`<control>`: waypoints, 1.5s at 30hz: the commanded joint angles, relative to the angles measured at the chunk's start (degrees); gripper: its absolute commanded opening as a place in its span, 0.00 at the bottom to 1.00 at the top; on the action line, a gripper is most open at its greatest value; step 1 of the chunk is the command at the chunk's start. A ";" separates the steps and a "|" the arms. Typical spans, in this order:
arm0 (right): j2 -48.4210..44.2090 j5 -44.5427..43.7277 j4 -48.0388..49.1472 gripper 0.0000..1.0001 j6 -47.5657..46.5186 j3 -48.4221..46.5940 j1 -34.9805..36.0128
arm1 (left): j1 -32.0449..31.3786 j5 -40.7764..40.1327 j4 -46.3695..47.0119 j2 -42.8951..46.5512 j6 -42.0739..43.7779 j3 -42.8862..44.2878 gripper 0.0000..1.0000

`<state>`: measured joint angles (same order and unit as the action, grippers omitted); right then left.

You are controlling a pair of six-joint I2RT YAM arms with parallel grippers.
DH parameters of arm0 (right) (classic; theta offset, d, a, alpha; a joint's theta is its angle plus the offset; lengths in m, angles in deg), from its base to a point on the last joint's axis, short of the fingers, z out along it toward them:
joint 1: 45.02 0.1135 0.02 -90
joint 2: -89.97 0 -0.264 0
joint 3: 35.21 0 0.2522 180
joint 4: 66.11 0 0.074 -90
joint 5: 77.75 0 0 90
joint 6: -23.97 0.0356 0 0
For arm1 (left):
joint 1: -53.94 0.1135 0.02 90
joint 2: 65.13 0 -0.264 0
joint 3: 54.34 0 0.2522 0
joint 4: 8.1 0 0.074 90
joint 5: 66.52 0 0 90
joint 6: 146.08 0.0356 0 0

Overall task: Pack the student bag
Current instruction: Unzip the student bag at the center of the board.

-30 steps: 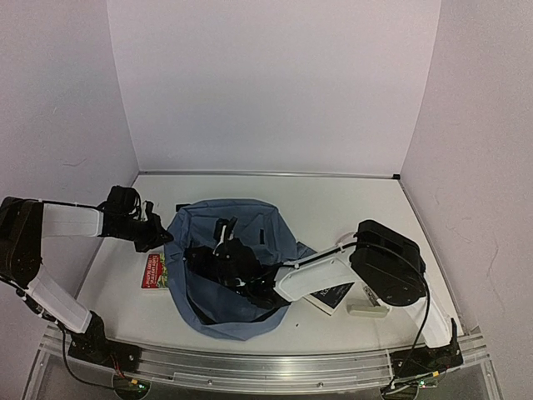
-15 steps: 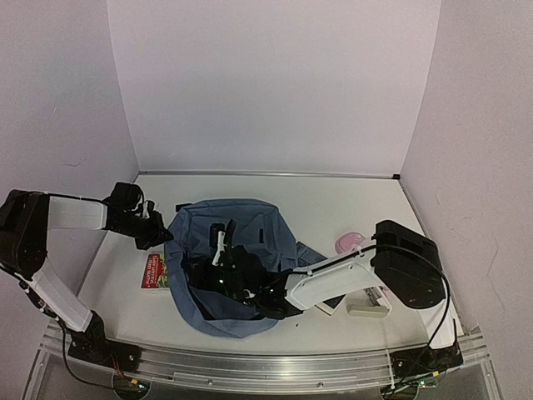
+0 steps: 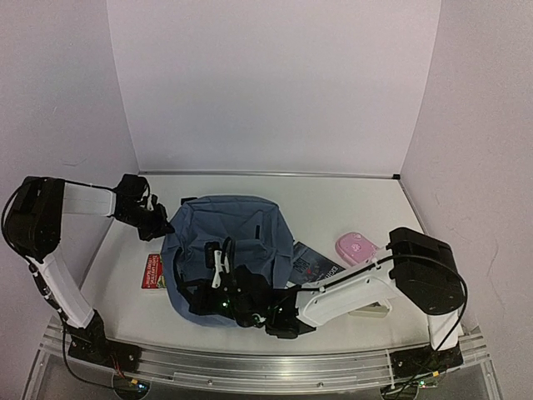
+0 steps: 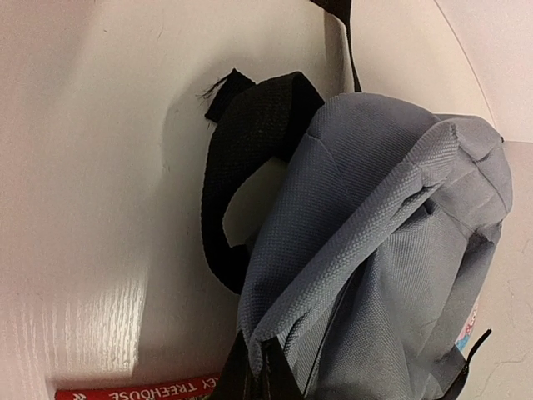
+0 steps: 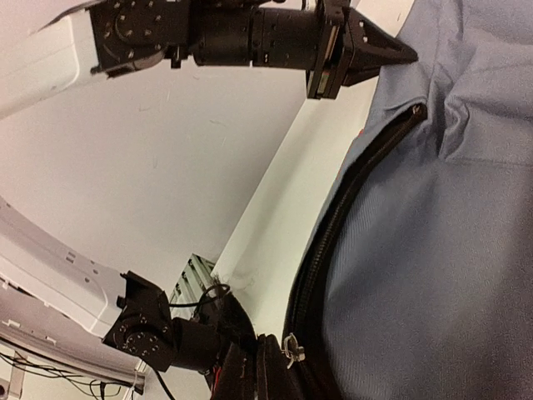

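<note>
Left gripper (image 3: 158,227) is pressed together on the student bag (image 3: 241,237), pinching a fold of slate-blue fabric at the bag's far-left corner. In the left wrist view its fingertips (image 4: 243,367) clamp the cloth edge, and a black strap (image 4: 241,158) loops out from the bag just beyond the pinch. Right gripper (image 3: 204,293) lies across the bag's near side and is likewise closed. In its own wrist view it (image 5: 258,358) nips the black zip (image 5: 333,233) along the bag's near-left rim, with a small metal pull (image 5: 290,346) right beside the fingers.

The bag rests in the middle of the white table (image 3: 350,208), bunched between the two held points. A red book (image 3: 153,271) lies flat just left of the bag; the left wrist view shows its lettered spine (image 4: 141,390) right at the bag's edge. Just right of the bag lies a printed booklet (image 3: 315,262), with a pink rounded object (image 3: 356,247) farther right. A pale box (image 3: 371,310) sits to the near right of the bag, partly hidden by the right arm.
</note>
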<state>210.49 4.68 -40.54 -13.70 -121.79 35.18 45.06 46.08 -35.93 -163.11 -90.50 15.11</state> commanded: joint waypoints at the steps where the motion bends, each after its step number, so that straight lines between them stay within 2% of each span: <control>1: -4.73 0.84 2.26 0.00 0.19 1.61 2.46 | 1.41 -5.63 2.61 -2.44 2.05 7.30 0.00; 4: -4.76 -0.03 2.22 0.00 0.94 2.68 2.78 | 1.42 -5.97 0.83 -3.54 2.99 9.49 0.00; 6: -4.60 -0.71 2.29 0.00 1.00 2.84 2.77 | 1.41 -6.39 -0.99 -3.42 3.70 10.34 0.05; 7: -4.53 -1.04 2.33 0.00 0.81 2.64 2.78 | 1.36 -7.09 -2.08 -2.94 3.97 10.42 0.13; 10: -4.27 -2.00 2.34 0.00 -0.02 2.00 2.78 | 1.28 -9.77 -5.11 0.50 4.20 8.84 0.54; 12: -3.92 -2.39 2.37 0.00 -0.52 1.50 2.78 | 1.04 -12.03 -7.55 4.44 3.97 7.37 0.75; 13: -3.79 -2.39 2.41 0.00 -0.85 1.18 2.77 | 0.73 -13.55 -8.97 6.63 3.70 6.82 0.82; 15: -3.33 -2.35 2.41 0.00 -1.35 0.44 2.79 | -0.40 -16.18 -13.21 10.67 2.79 5.91 0.86; 18: -2.53 -2.37 2.26 0.00 -1.86 -0.57 2.78 | -3.79 -17.34 -18.74 16.37 -0.71 3.45 0.87; 23: -1.70 -2.94 1.74 0.00 -2.17 -1.76 2.77 | -11.91 -16.44 -22.69 25.63 -8.76 -3.24 0.84; 28: -1.15 -3.61 1.32 0.00 -2.40 -1.92 2.77 | -14.61 -13.56 -24.89 33.59 -14.87 -9.78 0.78; 34: -0.47 -4.23 0.41 0.00 -2.72 -2.73 2.82 | -16.47 -9.94 -29.18 35.14 -15.87 -12.25 0.77; 38: 0.14 -4.54 -0.21 0.00 -2.77 -3.27 2.80 | -16.77 -6.23 -26.12 35.11 -16.77 -14.80 0.76; 41: 0.53 -4.40 -0.69 0.00 -2.85 -3.70 2.79 | -17.58 -3.21 -21.48 34.38 -18.30 -16.78 0.71; 45: 0.60 -4.64 -1.13 0.00 -3.00 -3.89 2.80 | -18.62 -3.39 -18.44 32.46 -18.59 -17.72 0.48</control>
<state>210.02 0.89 -43.32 -15.82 -122.95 37.41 27.41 40.48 -59.93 -129.46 -107.62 -1.76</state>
